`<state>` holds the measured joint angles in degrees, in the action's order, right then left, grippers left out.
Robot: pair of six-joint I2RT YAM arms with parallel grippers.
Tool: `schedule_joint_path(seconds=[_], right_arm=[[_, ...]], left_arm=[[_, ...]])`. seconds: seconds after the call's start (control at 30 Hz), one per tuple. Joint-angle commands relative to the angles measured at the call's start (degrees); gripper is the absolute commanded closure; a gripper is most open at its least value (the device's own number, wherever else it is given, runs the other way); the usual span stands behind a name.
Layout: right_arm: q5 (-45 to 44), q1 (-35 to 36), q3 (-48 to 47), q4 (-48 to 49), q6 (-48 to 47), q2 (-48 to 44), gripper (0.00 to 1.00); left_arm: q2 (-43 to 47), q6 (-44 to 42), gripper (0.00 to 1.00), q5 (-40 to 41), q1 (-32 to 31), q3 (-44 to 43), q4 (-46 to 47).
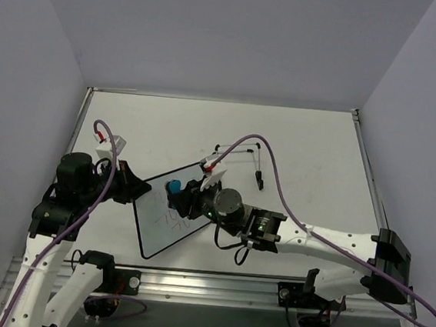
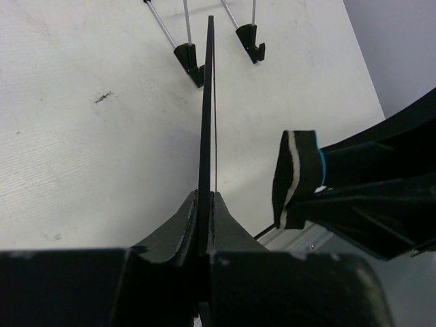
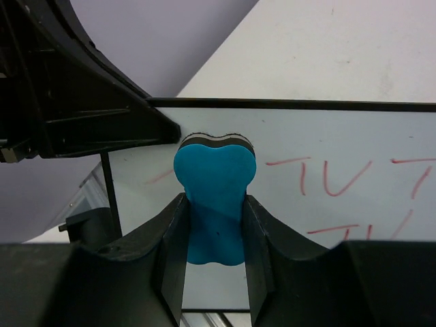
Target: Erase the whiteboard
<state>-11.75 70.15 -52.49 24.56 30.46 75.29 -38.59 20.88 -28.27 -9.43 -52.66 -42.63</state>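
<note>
The whiteboard [image 1: 159,231] is white with a thin black rim and carries red scribbles [image 3: 340,178]. It is tilted up off the table. My left gripper [image 1: 137,189] is shut on its left edge; in the left wrist view the whiteboard [image 2: 206,102] shows edge-on between the shut fingers [image 2: 206,208]. My right gripper [image 1: 184,195] is shut on a blue bone-shaped eraser [image 1: 175,186]. In the right wrist view the eraser [image 3: 214,180] sits between the fingers [image 3: 214,218], its dark felt side facing the whiteboard [image 3: 354,238] near the top rim. The eraser [image 2: 294,176] also shows in the left wrist view.
A thin wire stand with black feet [image 1: 257,179] lies on the white table behind the board; its feet also show in the left wrist view [image 2: 191,60]. A metal rail [image 1: 206,284] runs along the near edge. Grey walls enclose the table on three sides.
</note>
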Motion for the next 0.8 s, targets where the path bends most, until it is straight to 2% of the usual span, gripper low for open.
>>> schedule_joint_path(seconds=[0.0,0.23,0.5,0.53,0.77], right_arm=[[-9.15,4.1,-2.53,11.28,0.74,3.54,0.93],[-16.28,10.7,-2.35,18.33,2.5,8.82,0.94],[-24.27,13.96,-2.53,19.21,3.46,12.25,0.97],[-24.37,14.05,-2.7,19.04,3.64,12.6,1.0],[-23.85,13.52,-5.34,16.58,3.3,15.33,1.0]], left_arm=[[0.35,0.3,0.98,0.15,-0.76,-0.6,1.94],[0.53,0.39,0.98,0.59,-1.55,-0.6,1.67],[0.44,0.39,0.98,0.76,-2.17,-0.6,1.67],[0.44,0.39,0.98,0.85,-2.17,-0.6,1.67],[0.09,0.39,0.98,0.41,-3.14,-0.6,1.59]])
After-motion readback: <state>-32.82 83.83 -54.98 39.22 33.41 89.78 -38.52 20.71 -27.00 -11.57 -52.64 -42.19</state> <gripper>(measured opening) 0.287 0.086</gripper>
